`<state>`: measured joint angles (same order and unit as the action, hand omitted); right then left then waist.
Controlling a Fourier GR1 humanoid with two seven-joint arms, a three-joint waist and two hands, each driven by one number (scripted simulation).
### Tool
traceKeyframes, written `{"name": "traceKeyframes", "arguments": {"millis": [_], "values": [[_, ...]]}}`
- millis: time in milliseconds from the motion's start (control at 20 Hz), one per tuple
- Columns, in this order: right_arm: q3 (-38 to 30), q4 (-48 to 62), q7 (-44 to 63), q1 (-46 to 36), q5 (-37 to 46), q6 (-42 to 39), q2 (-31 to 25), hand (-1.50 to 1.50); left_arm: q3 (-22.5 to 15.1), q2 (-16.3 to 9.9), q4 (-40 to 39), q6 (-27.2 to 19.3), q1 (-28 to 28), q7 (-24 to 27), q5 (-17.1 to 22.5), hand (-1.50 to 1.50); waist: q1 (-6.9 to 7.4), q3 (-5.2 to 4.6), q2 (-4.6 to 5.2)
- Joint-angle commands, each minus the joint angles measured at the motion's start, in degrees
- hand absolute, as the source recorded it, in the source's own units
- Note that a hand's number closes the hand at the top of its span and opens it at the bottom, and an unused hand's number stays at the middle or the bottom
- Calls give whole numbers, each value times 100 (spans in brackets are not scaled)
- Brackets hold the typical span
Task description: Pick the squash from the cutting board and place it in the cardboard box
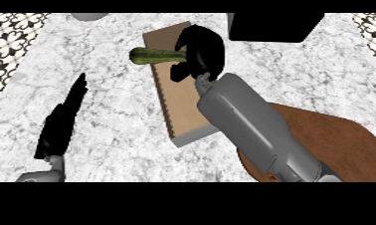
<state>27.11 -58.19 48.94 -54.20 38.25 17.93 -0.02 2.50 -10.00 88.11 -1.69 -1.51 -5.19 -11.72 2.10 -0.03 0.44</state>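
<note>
The squash has its long axis running left to right, one end protruding leftward past the edge of the tan cardboard box and the other end inside my right hand. That hand's fingers curl over the right end, thumb below, clamped on it. I cannot tell whether the squash is lifted or resting. My left hand rests open on the worktop, well apart, so the right is nearer. A black-walled container sits beyond the hand, to the right; I judge the tan box the destination.
</note>
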Motion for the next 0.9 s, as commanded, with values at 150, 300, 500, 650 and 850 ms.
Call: {"name": "traceKeyframes", "arguments": {"millis": [150,300,500,650,850], "values": [[79,1456,-895,-458,-965,1059,1,-150,340,-174,-394,132,-202,291,182,0,-1,0,7],[-164,1544,-1400,-509,-1305,1710,1,-150,37,10,-5,39,45,85,-3,0,74,5,22],[-457,1328,-1539,-420,-1303,2894,2,-150,-14,124,-17,-37,-21,-20,-33,0,-14,6,14],[-836,947,-2097,-97,-1646,3151,1,-150,208,-37,-84,21,-169,-148,63,0,-124,8,-8],[-1292,203,-2750,375,-2110,3398,1,-150,162,48,-155,-147,91,116,-96,0,-181,8,-22]]}}
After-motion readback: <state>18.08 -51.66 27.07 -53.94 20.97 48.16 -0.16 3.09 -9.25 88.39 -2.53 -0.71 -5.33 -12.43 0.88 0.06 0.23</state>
